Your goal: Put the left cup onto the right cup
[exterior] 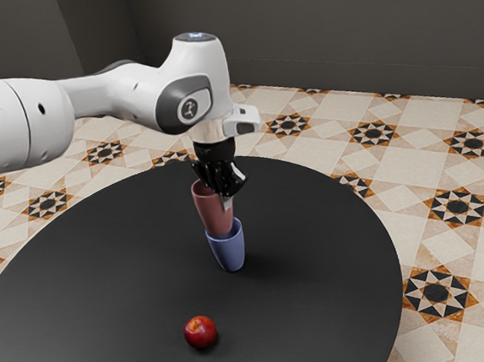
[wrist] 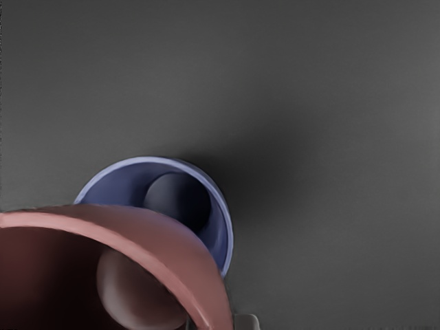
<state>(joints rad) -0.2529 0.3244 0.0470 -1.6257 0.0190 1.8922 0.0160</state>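
A round black table (exterior: 84, 313) covers most of the scene, standing on a pale tiled floor (exterior: 442, 146) with dark star patterns. Its near edge is cut off.

The white arm (exterior: 91, 101) comes in from the exterior view's left, with its base out of frame. A dark round cap on its last big joint carries a small light mark, too small to read.

The black gripper (exterior: 225, 201) points down near the table's middle and pinches the wall of the red cup (exterior: 205, 210) at the rim, on the exterior view's right side.

This cup is a dull, plain brick red. It leans with its mouth toward the exterior view's left, and its lower end sits in the mouth of the blue cup (exterior: 228, 248). The blue cup is plain lavender and stands on the table.

From the wrist, the red cup's rim (wrist: 137, 230) hides part of the blue cup's mouth (wrist: 124, 172). Whether the two bases touch cannot be told.

A small red apple (exterior: 200, 330) lies nearer the camera, well apart from the cups.
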